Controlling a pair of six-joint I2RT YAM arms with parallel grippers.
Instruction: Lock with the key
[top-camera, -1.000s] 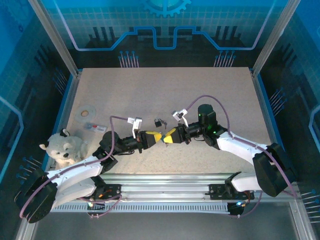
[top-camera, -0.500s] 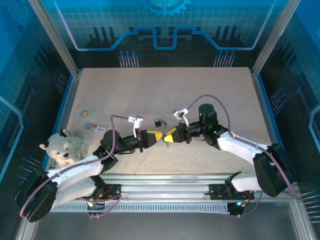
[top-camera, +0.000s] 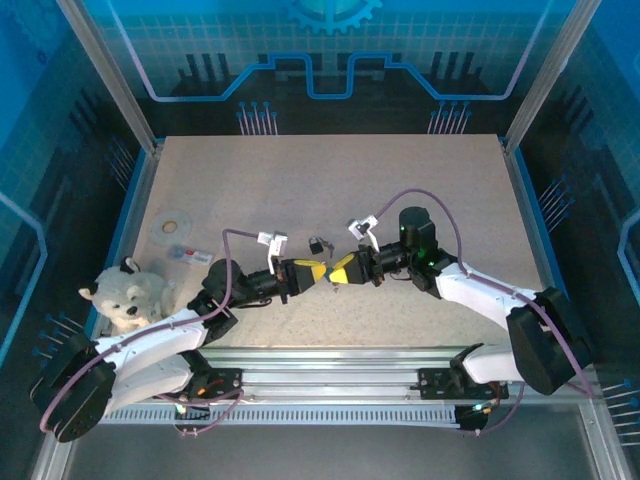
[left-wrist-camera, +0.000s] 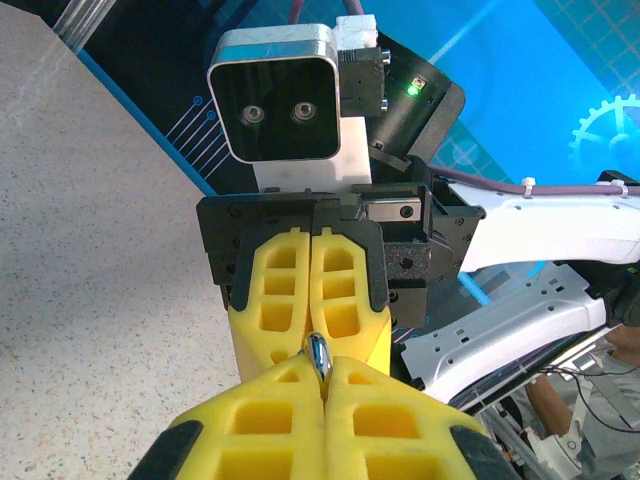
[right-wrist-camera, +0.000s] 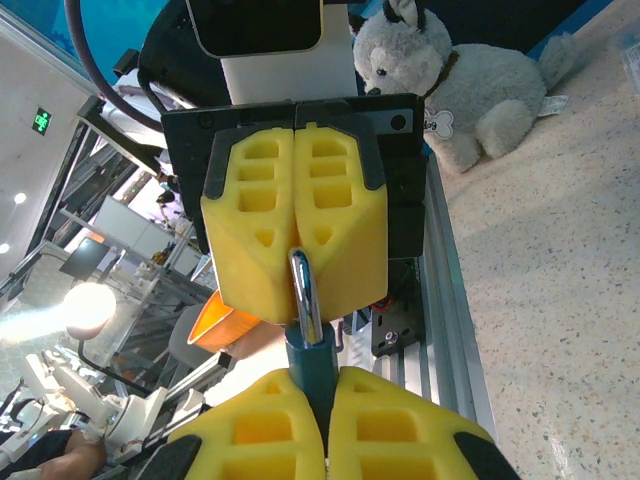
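Yellow pads front two pincers, meeting tip to tip near the middle of the counter. We count two padlocks (right-wrist-camera: 312, 362). The right pincer (right-wrist-camera: 322, 392) is clamped on the dark teal body of one and the left pincer (left-wrist-camera: 324, 385) is closed on its silver shackle (right-wrist-camera: 303, 290). From the left wrist we see just a silver tip between the pads. From above, one plush dog (top-camera: 128, 297) and one tape roll (top-camera: 171, 224) sit by the left edge.
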